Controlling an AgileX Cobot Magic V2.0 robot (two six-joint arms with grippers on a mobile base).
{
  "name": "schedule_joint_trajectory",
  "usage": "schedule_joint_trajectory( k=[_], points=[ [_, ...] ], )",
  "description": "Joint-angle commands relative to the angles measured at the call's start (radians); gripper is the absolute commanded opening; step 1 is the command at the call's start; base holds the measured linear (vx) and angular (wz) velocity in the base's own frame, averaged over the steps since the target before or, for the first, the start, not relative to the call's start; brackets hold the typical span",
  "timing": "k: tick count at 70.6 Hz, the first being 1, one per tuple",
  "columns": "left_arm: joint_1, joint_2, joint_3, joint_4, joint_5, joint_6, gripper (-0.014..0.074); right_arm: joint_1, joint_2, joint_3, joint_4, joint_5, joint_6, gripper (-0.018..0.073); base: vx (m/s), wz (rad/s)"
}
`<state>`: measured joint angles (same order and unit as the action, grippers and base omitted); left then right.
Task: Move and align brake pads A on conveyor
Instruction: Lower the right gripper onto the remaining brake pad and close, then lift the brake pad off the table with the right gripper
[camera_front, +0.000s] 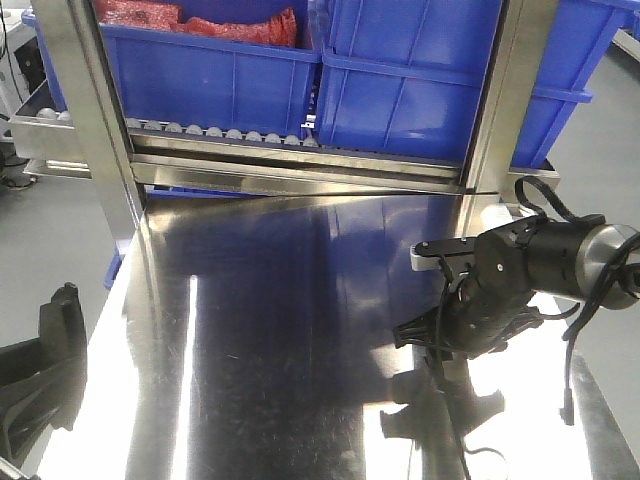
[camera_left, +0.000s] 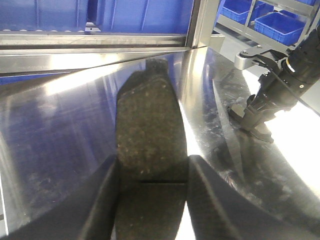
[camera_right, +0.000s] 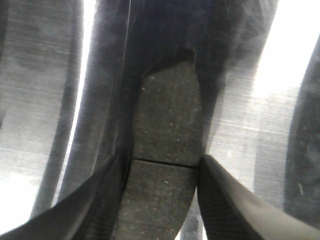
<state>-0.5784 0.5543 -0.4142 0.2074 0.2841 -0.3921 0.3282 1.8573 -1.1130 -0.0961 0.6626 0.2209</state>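
In the left wrist view a grey-brown brake pad (camera_left: 149, 125) with a thin groove across it sits between my left gripper's (camera_left: 152, 172) fingers, which are shut on its two long edges above the steel table. A second brake pad (camera_right: 169, 115) is held the same way by my right gripper (camera_right: 162, 167). From the front, the right gripper (camera_front: 438, 345) points down close to the table at the right. The left gripper (camera_front: 55, 345) shows only partly at the lower left edge. The conveyor is in view behind the table.
A shiny reflective steel table (camera_front: 280, 330) fills the foreground. Behind it a metal roller rack (camera_front: 230, 135) carries large blue bins (camera_front: 400, 80), with upright steel posts (camera_front: 95, 110) at left and right. My right arm (camera_left: 295, 65) is to the right in the left wrist view.
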Motion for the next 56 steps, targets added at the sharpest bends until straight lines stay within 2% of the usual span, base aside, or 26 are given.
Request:
schedule_joint_trajectory(
  k=[1, 21, 36, 56],
  points=[
    [-0.003, -0.002, -0.031, 0.006, -0.092, -0.002, 0.0128, -0.002, -0.044, -0.027, -0.010, -0.028, -0.009, 0.0272, 0.00, 0.00],
    [-0.003, -0.002, -0.031, 0.006, -0.092, -0.002, 0.0128, -0.002, -0.044, -0.027, -0.012, -0.040, -0.009, 0.0189, 0.00, 0.00],
    [-0.003, -0.002, -0.031, 0.006, -0.092, -0.002, 0.0128, -0.002, -0.081, -0.024, -0.015, -0.047, -0.010, 0.0182, 0.00, 0.00],
    [-0.003, -0.002, -0.031, 0.006, -0.092, -0.002, 0.0128, -0.002, -0.234, -0.023, -0.013, -0.025, -0.028, 0.0182, 0.00, 0.00]
  ],
)
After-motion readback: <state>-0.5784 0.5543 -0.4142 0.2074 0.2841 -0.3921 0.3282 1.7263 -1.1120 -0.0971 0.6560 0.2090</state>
